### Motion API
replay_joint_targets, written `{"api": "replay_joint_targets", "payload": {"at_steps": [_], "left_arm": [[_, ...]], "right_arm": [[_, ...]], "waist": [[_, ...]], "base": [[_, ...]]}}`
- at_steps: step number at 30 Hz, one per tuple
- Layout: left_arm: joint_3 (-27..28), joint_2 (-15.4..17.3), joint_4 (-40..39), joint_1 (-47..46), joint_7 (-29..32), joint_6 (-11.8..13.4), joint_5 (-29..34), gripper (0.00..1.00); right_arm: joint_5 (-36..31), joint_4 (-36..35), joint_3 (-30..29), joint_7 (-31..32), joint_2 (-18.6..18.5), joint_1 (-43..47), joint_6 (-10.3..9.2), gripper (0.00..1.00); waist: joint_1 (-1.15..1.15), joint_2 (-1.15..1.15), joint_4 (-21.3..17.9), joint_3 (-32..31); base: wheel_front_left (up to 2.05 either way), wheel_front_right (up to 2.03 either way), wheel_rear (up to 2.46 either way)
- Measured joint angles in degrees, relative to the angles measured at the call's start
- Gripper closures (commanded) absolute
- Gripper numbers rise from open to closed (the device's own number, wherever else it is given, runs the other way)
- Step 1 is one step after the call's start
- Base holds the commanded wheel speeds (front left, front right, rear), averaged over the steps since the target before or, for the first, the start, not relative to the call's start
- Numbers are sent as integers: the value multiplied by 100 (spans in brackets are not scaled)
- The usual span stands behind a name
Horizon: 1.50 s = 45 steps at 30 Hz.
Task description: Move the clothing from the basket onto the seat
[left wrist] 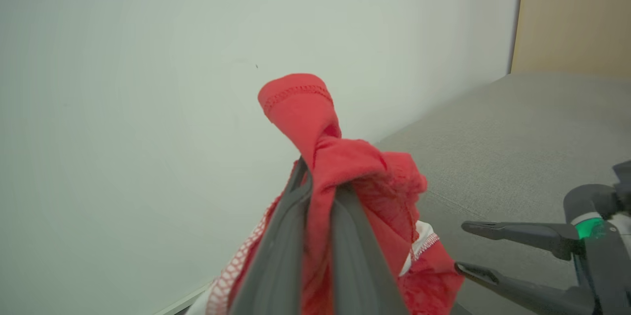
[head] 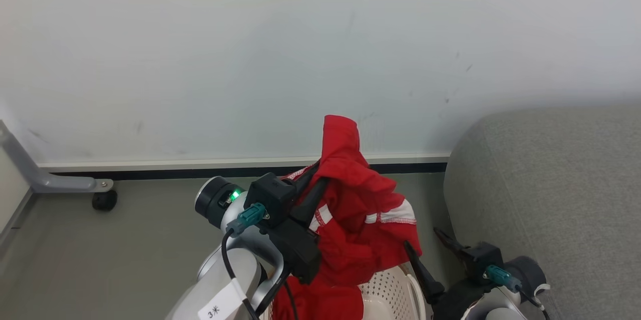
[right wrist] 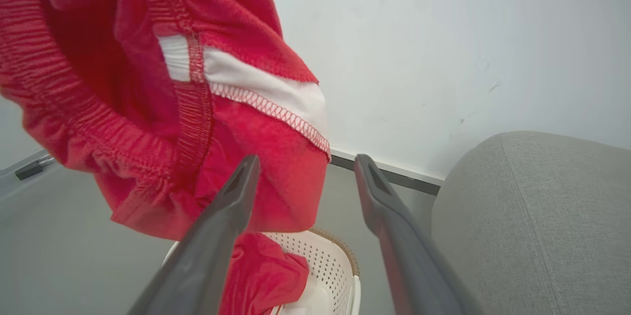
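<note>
My left gripper [head: 311, 191] is shut on a red garment with white trim [head: 358, 200] and holds it bunched up in the air above the basket [head: 395, 295]. In the left wrist view the fabric [left wrist: 305, 108] is pinched between the two fingers of the left gripper [left wrist: 318, 177]. A second red garment [head: 320, 305] lies inside the cream perforated basket [right wrist: 330, 261]. My right gripper [right wrist: 306, 159] stands open beside the hanging garment [right wrist: 148, 83], with nothing between its fingers. The grey sofa [head: 551, 200] rises at the right, next to the basket.
A white wall with a dark baseboard [head: 200, 172] runs behind everything. A grey metal leg with a black caster [head: 104, 201] stands on the grey floor at the left. A wooden panel [left wrist: 572, 14] stands beyond the sofa's surface [left wrist: 517, 132].
</note>
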Motion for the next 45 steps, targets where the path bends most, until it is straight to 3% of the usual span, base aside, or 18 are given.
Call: {"api": "replay_joint_targets", "payload": {"at_steps": [13, 22, 24, 25, 26, 33, 34, 37, 38, 39, 45], "left_arm": [[-163, -1, -481, 1, 313, -1, -66, 100], [-241, -3, -679, 0, 503, -1, -107, 100], [-248, -3, -717, 0, 525, -1, -164, 100], [-248, -3, -717, 0, 525, -1, -164, 100], [-248, -3, -725, 0, 548, -1, -208, 100], [-143, 31, -765, 65, 606, 35, -291, 100], [-123, 48, -764, 109, 608, 59, -300, 95], [-51, 90, -762, 248, 609, 100, -358, 55], [-23, 110, -761, 291, 609, 110, -366, 6], [10, 123, -758, 331, 609, 122, -396, 0], [176, 172, -711, 550, 566, 234, -469, 0]], "right_arm": [[-46, 1025, 417, 0, 10, -604, 16, 0], [-56, 1281, 956, 0, 19, -1218, 18, 2], [18, 1352, 1103, -1, 23, -1268, 18, 68], [18, 1352, 1103, -1, 23, -1268, 18, 92], [30, 1372, 1147, 0, 23, -1269, 18, 100], [248, 1314, 1384, -1, 26, -1273, 22, 100], [320, 1282, 1394, 0, 25, -1273, 22, 100], [443, 1160, 1410, 0, 3, -1274, 23, 100], [480, 1115, 1413, 0, -15, -1273, 23, 100], [513, 1070, 1413, 0, -47, -1273, 23, 100], [748, 755, 1336, 0, -319, -1296, 23, 100]], "waist": [[0, 0, 147, 87], [1, 0, 213, 139], [0, 0, 228, 152], [0, 0, 228, 152], [0, 0, 230, 154], [0, 0, 167, 167], [0, 0, 145, 167], [0, 0, 70, 167], [0, 0, 41, 166], [1, 0, 9, 165], [0, 0, -209, 146]], "base": [[0, 0, 0], [0, 0, 0], [0, 0, 0], [0, 0, 0], [0, 0, 0], [0, 0, 0], [0, 0, 0], [0, 0, 0], [0, 0, 0], [0, 0, 0], [0, 0, 0]]}}
